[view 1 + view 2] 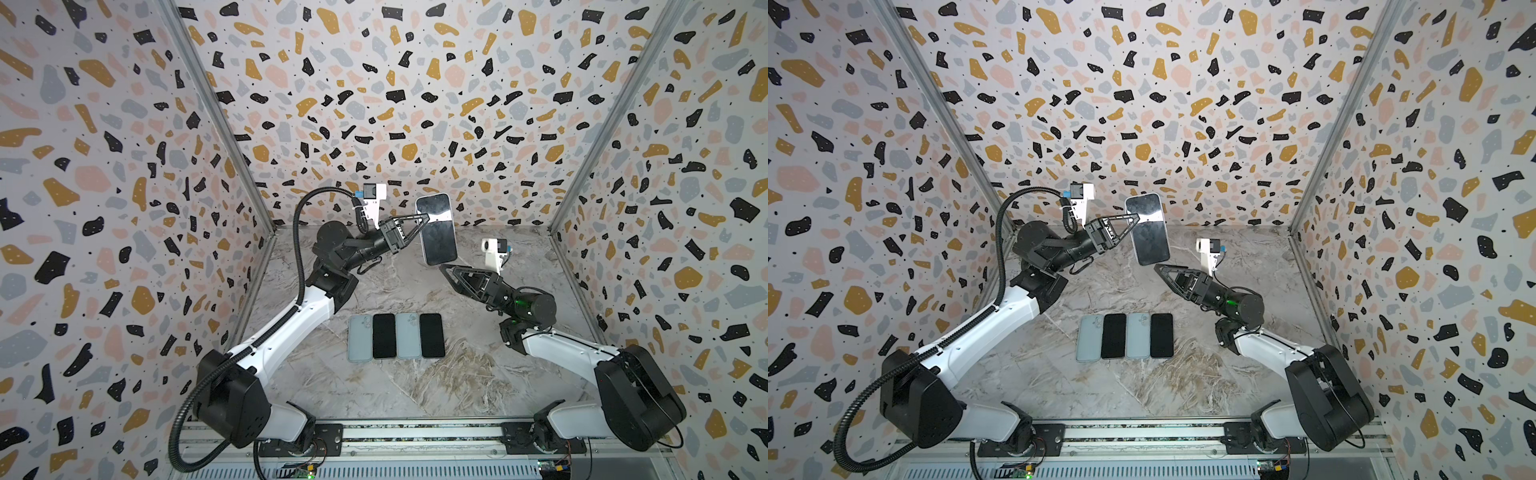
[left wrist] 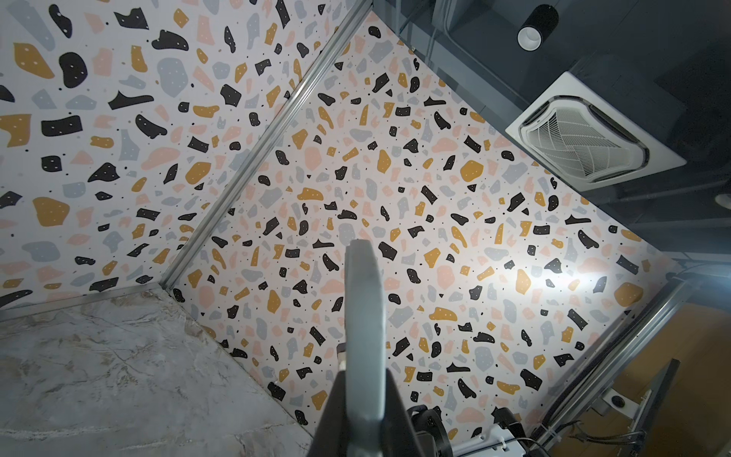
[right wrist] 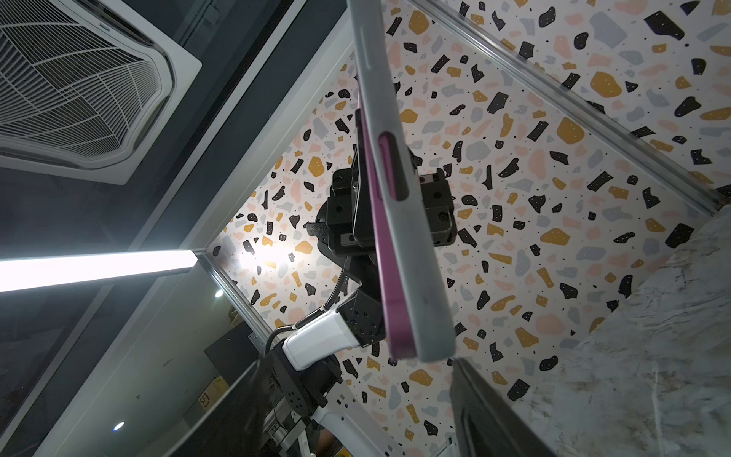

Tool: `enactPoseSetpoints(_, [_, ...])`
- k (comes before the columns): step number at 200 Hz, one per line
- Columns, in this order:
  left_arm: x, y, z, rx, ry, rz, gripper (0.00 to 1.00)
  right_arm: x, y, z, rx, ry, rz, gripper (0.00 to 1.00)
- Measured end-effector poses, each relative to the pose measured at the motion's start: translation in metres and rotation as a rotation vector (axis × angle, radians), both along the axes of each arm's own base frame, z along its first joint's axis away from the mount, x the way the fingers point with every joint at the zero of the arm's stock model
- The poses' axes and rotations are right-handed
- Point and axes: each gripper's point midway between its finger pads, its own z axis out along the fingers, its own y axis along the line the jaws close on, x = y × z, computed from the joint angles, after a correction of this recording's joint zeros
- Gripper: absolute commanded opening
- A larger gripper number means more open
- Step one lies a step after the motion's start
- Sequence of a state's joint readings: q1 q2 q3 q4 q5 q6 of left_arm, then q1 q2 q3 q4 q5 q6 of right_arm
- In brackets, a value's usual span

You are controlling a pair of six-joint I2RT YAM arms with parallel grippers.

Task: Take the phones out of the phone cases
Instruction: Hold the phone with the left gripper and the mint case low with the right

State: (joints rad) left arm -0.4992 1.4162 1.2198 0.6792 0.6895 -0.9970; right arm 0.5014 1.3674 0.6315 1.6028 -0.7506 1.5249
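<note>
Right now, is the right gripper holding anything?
No, the right gripper stands open and empty just below the cased phone, which the left gripper holds up off the table.

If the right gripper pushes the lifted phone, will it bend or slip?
Probably stiff: the cased phone looks flat though the left gripper pinches one edge. Its glossy screen looks slippery, the matte case less so. Pushed far from that grip, it may pivot.

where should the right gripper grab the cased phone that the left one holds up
Probably the free lower end of the cased phone, from below: the left gripper clamps its upper side edge, leaving that thin end hanging just above the open right gripper.
</note>
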Motion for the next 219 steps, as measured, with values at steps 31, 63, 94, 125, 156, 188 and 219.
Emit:
enactPoseSetpoints(31, [0.0,0.0,0.0,-0.001,-0.001,0.002,0.0,-0.004,0.0,0.003,0.006,-0.009,0.005,0.74])
enactPoseSetpoints(63, [0.001,0.0,-0.003,0.002,0.006,0.003,0.0,-0.006,-0.002,0.007,0.013,-0.019,0.003,0.73])
enactPoseSetpoints(94, [0.002,0.0,-0.005,0.002,0.011,0.007,0.0,-0.006,-0.002,0.007,0.013,-0.019,0.003,0.74])
enactPoseSetpoints(125, [0.002,0.0,-0.005,0.001,0.01,0.01,0.0,-0.006,-0.002,0.009,0.016,-0.025,0.001,0.73])
enactPoseSetpoints(156, [0.002,0.0,-0.004,-0.002,0.001,0.01,0.0,-0.003,-0.002,0.009,0.016,-0.022,-0.001,0.73])
enactPoseSetpoints(188, [0.001,0.0,-0.005,0.0,-0.006,0.012,0.0,0.003,-0.001,0.007,0.014,-0.011,-0.004,0.73])
enactPoseSetpoints(219, [0.0,-0.001,-0.006,-0.002,-0.019,0.01,0.0,0.009,-0.002,0.004,0.01,0.01,-0.007,0.72])
